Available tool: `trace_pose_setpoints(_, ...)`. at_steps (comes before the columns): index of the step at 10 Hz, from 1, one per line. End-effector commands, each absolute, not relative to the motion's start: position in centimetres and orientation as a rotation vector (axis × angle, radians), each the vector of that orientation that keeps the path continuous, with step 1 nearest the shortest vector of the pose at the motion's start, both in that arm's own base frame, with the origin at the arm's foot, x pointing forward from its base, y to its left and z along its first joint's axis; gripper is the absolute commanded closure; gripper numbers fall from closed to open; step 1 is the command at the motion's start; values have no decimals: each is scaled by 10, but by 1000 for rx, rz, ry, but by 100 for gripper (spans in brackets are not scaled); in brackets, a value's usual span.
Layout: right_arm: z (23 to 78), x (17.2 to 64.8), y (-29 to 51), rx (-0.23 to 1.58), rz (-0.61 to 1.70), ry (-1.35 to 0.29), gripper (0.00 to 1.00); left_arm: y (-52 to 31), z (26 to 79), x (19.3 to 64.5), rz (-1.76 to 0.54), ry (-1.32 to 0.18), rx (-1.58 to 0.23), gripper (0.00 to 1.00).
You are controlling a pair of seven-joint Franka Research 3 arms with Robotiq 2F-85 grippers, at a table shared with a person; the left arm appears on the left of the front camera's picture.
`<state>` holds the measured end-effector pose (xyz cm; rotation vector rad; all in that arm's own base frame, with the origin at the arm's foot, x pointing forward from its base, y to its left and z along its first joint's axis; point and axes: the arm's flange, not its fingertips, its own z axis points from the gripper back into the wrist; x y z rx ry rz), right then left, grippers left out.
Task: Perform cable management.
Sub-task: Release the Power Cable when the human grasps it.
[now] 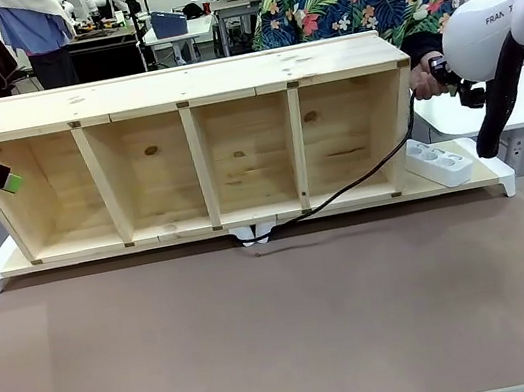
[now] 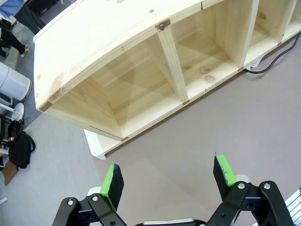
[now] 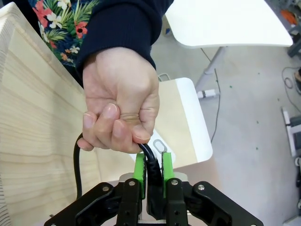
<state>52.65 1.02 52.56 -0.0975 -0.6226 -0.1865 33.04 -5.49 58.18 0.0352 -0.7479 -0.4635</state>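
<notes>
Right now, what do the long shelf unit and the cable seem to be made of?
The long open shelf unit: pale unfinished wood, probably pine; grain and dark knots show. The thin black cable: smooth matte sheath, likely rubber or plastic; it bends softly.

You have a brown table [image 1: 285,324] with a white board [image 1: 486,172] along its far edge. On the board lies a wooden shelf [image 1: 197,146], ahead of the left gripper [image 2: 168,175], and a white power strip [image 1: 437,162], below the right gripper [image 3: 152,165]. A cable [image 1: 352,187] trails across the board
</notes>
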Motion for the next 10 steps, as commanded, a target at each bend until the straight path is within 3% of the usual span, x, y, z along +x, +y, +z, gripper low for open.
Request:
trace_pose_setpoints(1,529,528,11,-107,-205,-608,59,-55,582,330,-462,-754,35,0)
trace_pose_setpoints(4,530,528,11,-112,-201,-607,26,-55,582,330,-462,-754,35,0)
trace_pose_setpoints(5,530,528,11,-112,-200,-607,20,-55,582,330,-462,-754,35,0)
trace_pose_setpoints(6,530,528,11,-113,-198,-607,6,-55,582,330,-462,-754,35,0)
trace_pose_setpoints(7,530,528,11,-114,-196,-606,1,-55,582,330,-462,-754,35,0)
trace_pose_setpoints(10,529,526,11,-103,-175,-632,0,-55,582,330,-462,-754,35,0)
